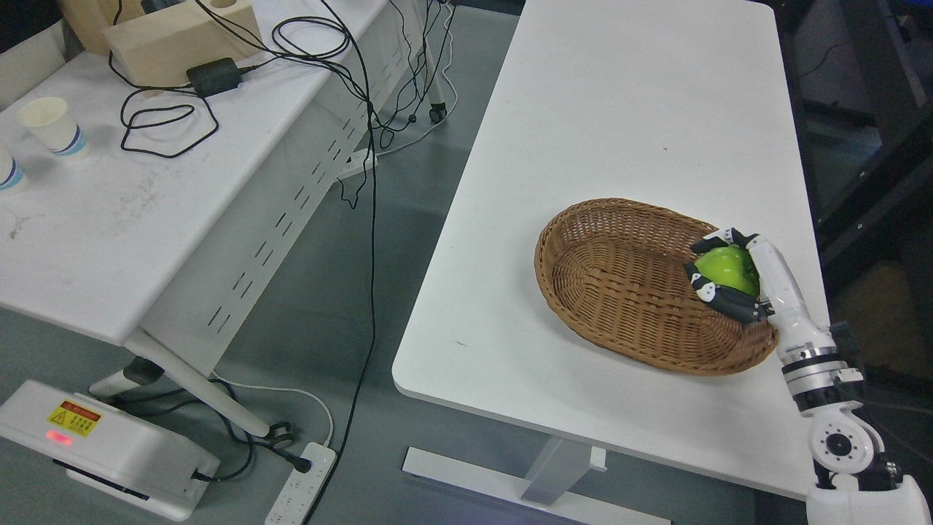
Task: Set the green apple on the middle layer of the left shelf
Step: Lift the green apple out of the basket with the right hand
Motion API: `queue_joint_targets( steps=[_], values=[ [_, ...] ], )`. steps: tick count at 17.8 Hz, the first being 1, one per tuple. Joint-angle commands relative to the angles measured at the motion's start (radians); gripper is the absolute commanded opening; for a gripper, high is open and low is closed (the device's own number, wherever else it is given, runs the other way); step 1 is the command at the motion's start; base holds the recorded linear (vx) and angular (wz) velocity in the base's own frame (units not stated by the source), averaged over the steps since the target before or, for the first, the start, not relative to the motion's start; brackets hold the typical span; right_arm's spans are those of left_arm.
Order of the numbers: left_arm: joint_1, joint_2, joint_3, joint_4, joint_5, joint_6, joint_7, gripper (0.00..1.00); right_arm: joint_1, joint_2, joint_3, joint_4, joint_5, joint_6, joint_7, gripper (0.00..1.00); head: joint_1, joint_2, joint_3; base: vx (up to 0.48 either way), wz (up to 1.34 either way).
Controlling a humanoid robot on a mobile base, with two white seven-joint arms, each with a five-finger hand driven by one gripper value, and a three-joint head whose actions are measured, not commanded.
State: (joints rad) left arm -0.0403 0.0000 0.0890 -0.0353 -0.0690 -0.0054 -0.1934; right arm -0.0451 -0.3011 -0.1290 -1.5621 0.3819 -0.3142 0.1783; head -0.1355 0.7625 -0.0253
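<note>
At the far left stands a second table, white and scuffed. 2 paper cups sit near its left edge: 1 cup in full view, the other cup cut off by the frame. Toward its far edge lies a pale wooden block with a round hole in its top, and just in front of it a black adapter whose cable loops across the tabletop. More cables hang off the right edge down to the floor.

On the floor by the lower left sits a white box with a yellow warning label and a red light. A power strip lies just right of it, with a plug in it.

The main table fills the middle and right, bare over its far half. A brown wicker basket, oval, rests near the table's right edge, closer to the near edge than the far one.

The apple, bright green, is at the basket's right end, just above the rim. The right hand has its fingers curled around the apple, gripping it: black and white fingers wrap the near side, others hook over the top. I cannot tell whether the apple touches the basket.

The right arm comes in from the lower right corner, past the table's near right corner. No shelf shows.
</note>
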Motion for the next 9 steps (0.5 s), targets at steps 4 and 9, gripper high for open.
queue_joint_targets(
  steps=[4,9],
  values=[
    [-0.001,0.017,0.000,0.000,0.000,0.004,0.000,1.00,0.065,0.239,-0.190,-0.118,-0.120,-0.005,-0.023,0.00,0.0000,0.000,0.000,0.000,0.00],
    [0.000,0.017,0.000,0.000,0.000,0.004,0.000,1.00,0.093,0.269,-0.192,-0.136,-0.120,-0.003,-0.023,0.00,0.0000,0.000,0.000,0.000,0.00]
  ],
)
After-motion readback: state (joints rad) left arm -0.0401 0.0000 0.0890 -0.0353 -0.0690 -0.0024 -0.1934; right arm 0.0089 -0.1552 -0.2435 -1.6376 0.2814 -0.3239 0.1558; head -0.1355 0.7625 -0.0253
